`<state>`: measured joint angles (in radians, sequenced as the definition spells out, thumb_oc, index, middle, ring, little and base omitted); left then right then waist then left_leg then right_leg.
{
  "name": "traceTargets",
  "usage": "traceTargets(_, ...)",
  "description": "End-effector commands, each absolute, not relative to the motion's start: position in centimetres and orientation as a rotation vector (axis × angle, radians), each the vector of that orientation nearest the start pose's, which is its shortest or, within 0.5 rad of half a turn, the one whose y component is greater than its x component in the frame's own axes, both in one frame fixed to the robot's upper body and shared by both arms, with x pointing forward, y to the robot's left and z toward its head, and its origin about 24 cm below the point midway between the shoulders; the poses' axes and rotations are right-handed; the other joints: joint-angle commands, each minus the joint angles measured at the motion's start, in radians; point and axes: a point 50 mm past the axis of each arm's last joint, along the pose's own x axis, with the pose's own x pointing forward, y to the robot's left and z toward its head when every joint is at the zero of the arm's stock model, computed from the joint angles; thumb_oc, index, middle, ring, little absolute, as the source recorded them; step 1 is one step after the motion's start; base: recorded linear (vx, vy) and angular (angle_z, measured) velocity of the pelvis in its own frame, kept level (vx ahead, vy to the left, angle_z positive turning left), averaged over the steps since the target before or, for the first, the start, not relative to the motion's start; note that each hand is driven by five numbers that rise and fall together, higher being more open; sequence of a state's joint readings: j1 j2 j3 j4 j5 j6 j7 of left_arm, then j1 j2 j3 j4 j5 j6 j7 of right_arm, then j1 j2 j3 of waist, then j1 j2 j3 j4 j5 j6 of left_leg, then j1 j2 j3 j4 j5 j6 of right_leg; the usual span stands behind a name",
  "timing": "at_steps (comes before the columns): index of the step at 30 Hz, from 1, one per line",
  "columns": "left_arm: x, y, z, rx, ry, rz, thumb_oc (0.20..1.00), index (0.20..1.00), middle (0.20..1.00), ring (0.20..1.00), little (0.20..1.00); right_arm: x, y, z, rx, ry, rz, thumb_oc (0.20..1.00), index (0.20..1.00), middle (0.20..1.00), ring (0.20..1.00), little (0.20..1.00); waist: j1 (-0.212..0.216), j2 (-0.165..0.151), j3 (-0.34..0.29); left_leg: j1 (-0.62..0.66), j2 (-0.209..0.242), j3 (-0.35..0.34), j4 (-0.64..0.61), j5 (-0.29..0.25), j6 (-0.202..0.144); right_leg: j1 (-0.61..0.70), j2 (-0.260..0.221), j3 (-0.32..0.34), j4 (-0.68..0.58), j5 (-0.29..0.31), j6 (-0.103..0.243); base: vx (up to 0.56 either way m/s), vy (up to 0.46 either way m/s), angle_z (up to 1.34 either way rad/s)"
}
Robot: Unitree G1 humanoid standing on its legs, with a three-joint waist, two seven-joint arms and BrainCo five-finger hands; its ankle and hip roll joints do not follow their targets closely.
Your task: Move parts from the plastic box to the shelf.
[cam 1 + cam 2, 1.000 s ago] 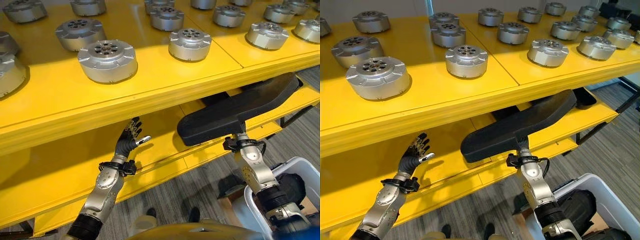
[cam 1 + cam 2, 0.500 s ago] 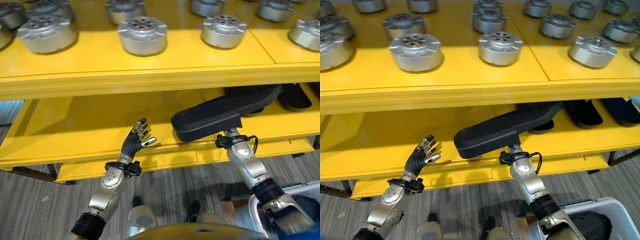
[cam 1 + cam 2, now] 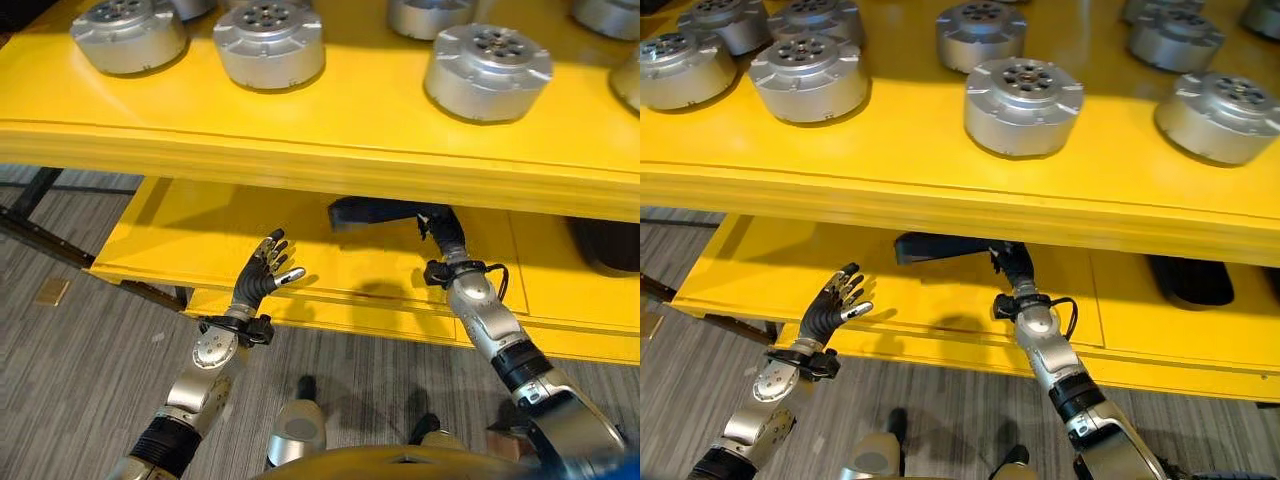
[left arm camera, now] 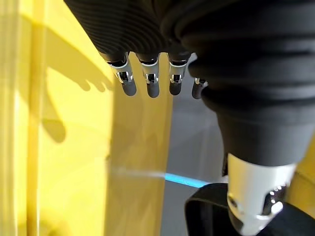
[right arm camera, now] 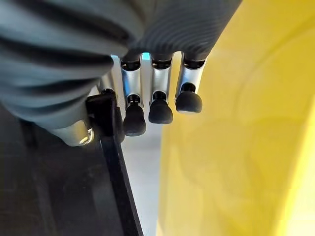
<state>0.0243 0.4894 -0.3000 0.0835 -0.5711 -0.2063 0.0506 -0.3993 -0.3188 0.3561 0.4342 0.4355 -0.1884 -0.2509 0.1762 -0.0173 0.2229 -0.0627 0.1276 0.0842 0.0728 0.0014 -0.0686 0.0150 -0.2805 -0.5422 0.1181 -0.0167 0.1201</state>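
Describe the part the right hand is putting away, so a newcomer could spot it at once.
Start at the yellow shelf: its top level carries round silver metal discs. Look under that level to the lower level, just above the right hand. The long flat black part there is the one; its neighbours above are round and silver.

No lettering, label, number or sign can be read anywhere here. The silver round parts [image 3: 1023, 103] on the yellow shelf [image 3: 890, 190] carry only a ring of small holes on top, with no print on them. The shelf's front edge below the parts is plain yellow too.
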Motion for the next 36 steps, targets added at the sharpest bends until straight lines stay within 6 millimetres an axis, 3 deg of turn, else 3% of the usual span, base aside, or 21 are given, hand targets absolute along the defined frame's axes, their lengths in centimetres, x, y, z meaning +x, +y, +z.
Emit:
traceTargets(1, 24.5, 18.2, 5.9, -0.101, -0.107, -0.198, 1.000, 1.000, 1.000, 1.000, 1.000, 33.7, -14.8, 10.0, -0.020, -0.220, 0.015, 0.200, 0.200, 0.200, 0.200, 0.200, -0.012, -0.005, 0.004, -0.049, 0.050, -0.015, 0.014, 0.023, -0.027, 0.022, 0.032, 0.048, 0.020, -0.030, -0.004, 0.01, 0.032, 0.20)
traceTargets(11, 24.8, 18.0, 6.7, -0.099, -0.139, -0.204, 1.000, 1.000, 1.000, 1.000, 1.000, 36.0, -17.3, 11.8, -0.083, -0.228, -0.119, 0.200, 0.200, 0.200, 0.200, 0.200, -0.001, 0.000, 0.056, -0.088, 0.036, -0.025, 0.016, 0.029, -0.020, -0.023, 0.026, 0.053, 0.024, -0.014, 0.004, 0.00, 0.020, 0.02)
traceTargets(16, 24.8, 18.0, 6.8, -0.101, -0.145, -0.199, 1.000, 1.000, 1.000, 1.000, 1.000, 36.4, -18.7, 12.2, -0.134, -0.227, -0.159, 0.200, 0.200, 0.200, 0.200, 0.200, -0.014, 0.000, 0.071, -0.099, 0.034, -0.013, 0.013, 0.049, -0.011, -0.045, 0.022, 0.053, 0.025, 0.003, -0.005, -0.04, 0.023, -0.02)
traceTargets(22, 24.4, 18.3, 6.7, -0.102, -0.145, -0.192, 1.000, 1.000, 1.000, 1.000, 1.000, 36.4, -21.8, 12.2, -0.302, -0.191, -0.200, 0.200, 0.200, 0.200, 0.200, 0.200, -0.045, -0.015, 0.084, -0.097, 0.044, 0.004, 0.027, 0.038, -0.011, -0.067, 0.025, 0.082, 0.040, 0.002, -0.005, -0.02, 0.006, -0.11)
traceTargets(26, 24.5, 18.2, 7.0, -0.097, -0.159, -0.211, 1.000, 1.000, 1.000, 1.000, 1.000, 37.0, -23.8, 14.0, -0.398, -0.208, -0.237, 0.200, 0.200, 0.200, 0.200, 0.200, -0.060, -0.018, 0.106, -0.107, 0.049, 0.012, 0.064, 0.022, -0.012, -0.091, 0.020, 0.105, 0.071, -0.003, -0.007, -0.05, 0.009, -0.17)
traceTargets(29, 24.6, 18.1, 7.2, -0.098, -0.166, -0.213, 1.000, 1.000, 1.000, 1.000, 1.000, 37.2, -24.1, 15.0, -0.420, -0.231, -0.246, 0.200, 0.200, 0.200, 0.200, 0.200, -0.064, -0.016, 0.119, -0.117, 0.051, 0.014, 0.088, 0.012, -0.013, -0.106, 0.015, 0.116, 0.093, -0.010, -0.008, -0.07, 0.020, -0.17)
traceTargets(36, 25.4, 17.8, 8.4, -0.092, -0.220, -0.224, 1.000, 1.000, 1.000, 1.000, 1.000, 38.3, -24.8, 20.4, -0.522, -0.344, -0.284, 0.200, 0.200, 0.200, 0.200, 0.200, -0.084, -0.005, 0.183, -0.210, 0.071, 0.030, 0.297, -0.075, -0.018, -0.229, -0.030, 0.177, 0.287, -0.061, -0.011, -0.10, 0.040, -0.15)
